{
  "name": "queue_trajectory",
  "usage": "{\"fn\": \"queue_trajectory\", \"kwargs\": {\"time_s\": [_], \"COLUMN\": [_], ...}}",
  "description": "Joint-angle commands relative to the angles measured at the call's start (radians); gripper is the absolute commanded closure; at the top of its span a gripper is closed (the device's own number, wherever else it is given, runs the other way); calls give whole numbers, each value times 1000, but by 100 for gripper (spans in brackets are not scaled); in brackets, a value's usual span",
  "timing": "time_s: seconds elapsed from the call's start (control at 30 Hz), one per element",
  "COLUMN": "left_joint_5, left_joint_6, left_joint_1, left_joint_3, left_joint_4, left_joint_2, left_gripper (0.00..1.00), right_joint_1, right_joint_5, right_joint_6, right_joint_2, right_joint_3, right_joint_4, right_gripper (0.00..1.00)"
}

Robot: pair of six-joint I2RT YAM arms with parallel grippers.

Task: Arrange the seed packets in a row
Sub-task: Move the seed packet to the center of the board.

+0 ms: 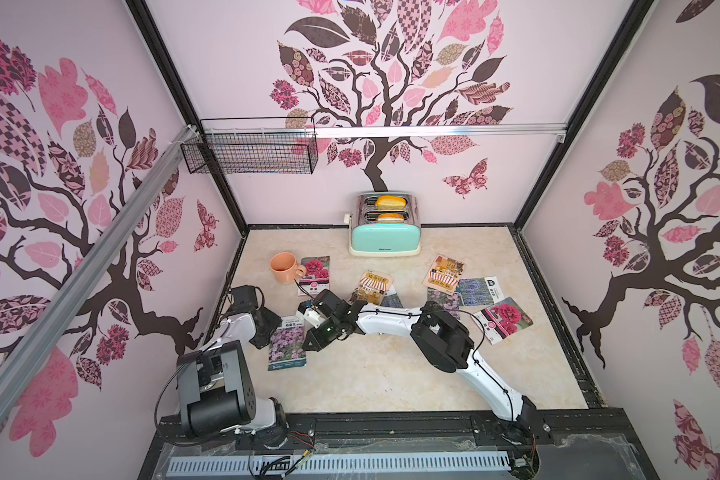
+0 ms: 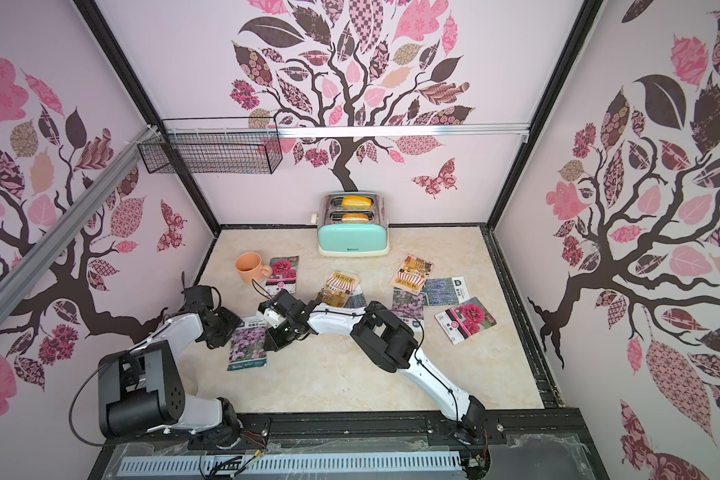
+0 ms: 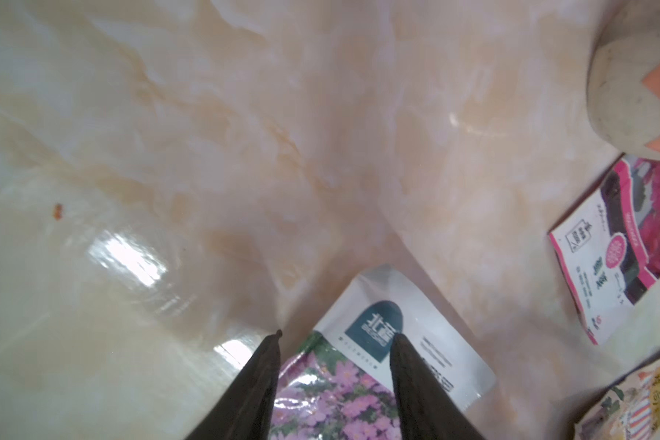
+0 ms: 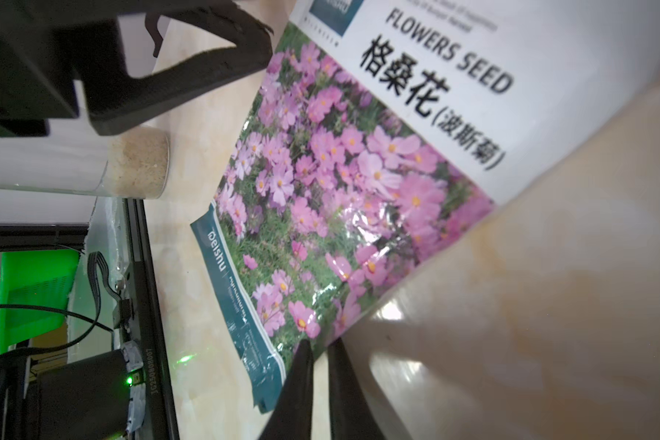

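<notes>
Toward eight o'clock on the table (image 1: 391, 374), in both top views, a pink-flower packet (image 1: 287, 345) (image 2: 248, 343) lies between the left gripper (image 1: 269, 330) at its nine o'clock and the right gripper (image 1: 310, 338) at its three. The other seed packets (image 1: 445, 270) lie scattered, unaligned, from eleven round to three o'clock, one of them beside a mug (image 1: 283, 268).

Left wrist view: the left gripper (image 3: 336, 335) has its fingers apart over the white end of the pink-flower packet (image 3: 416, 301), gripping nothing.

Right wrist view: the right gripper (image 4: 319, 343) has its fingers almost together, opening at the long edge of the pink-flower packet (image 4: 321, 171).
</notes>
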Motion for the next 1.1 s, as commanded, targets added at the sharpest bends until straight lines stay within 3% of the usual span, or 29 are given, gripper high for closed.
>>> {"fn": "queue_trajectory", "kwargs": {"time_s": [0.0, 0.2, 0.47, 0.83, 1.07], "left_joint_5": [24, 28, -50, -99, -113], "left_joint_6": [44, 52, 61, 42, 34], "left_joint_1": [6, 6, 9, 34, 42], "left_joint_3": [39, 71, 119, 87, 87], "left_joint_4": [5, 24, 12, 40, 34], "left_joint_2": [31, 105, 160, 173, 153], "left_gripper": [49, 49, 49, 50, 51], "right_joint_1": [22, 31, 31, 28, 9], "right_joint_5": [6, 4, -3, 43, 80], "right_joint_6": [18, 19, -1, -50, -48], "right_joint_2": [54, 77, 133, 269, 285], "right_joint_3": [68, 120, 196, 457, 463], "right_joint_4": [-12, -29, -69, -218, -210], "right_gripper": [87, 84, 83, 70, 61]}}
